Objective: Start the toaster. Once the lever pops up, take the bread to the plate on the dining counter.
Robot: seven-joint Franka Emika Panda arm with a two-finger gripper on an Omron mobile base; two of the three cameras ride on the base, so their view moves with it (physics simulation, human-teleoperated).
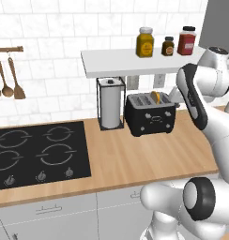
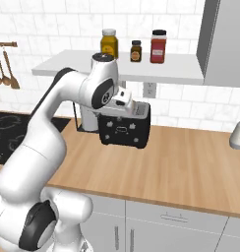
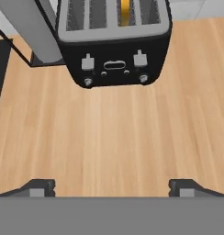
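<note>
The black toaster (image 1: 150,115) (image 2: 124,129) (image 3: 114,41) stands at the back of the wood counter, its silver-trimmed front facing me. The bread (image 1: 156,97) (image 3: 125,11) sticks up a little from the slot just right of the middle. Two lever knobs on the toaster front sit at the same height. My gripper (image 3: 112,188) hovers above the counter in front of the toaster, open and holding nothing, its fingertips (image 3: 38,187) far apart. In the right base view my hand (image 2: 124,101) covers the toaster's top. The plate and the dining counter are out of view.
A paper-towel holder (image 1: 110,104) stands just left of the toaster, and the black stovetop (image 1: 39,152) lies further left. A white shelf (image 1: 135,61) with three jars hangs above the toaster. A white bottle (image 2: 238,132) stands on the counter at the far right.
</note>
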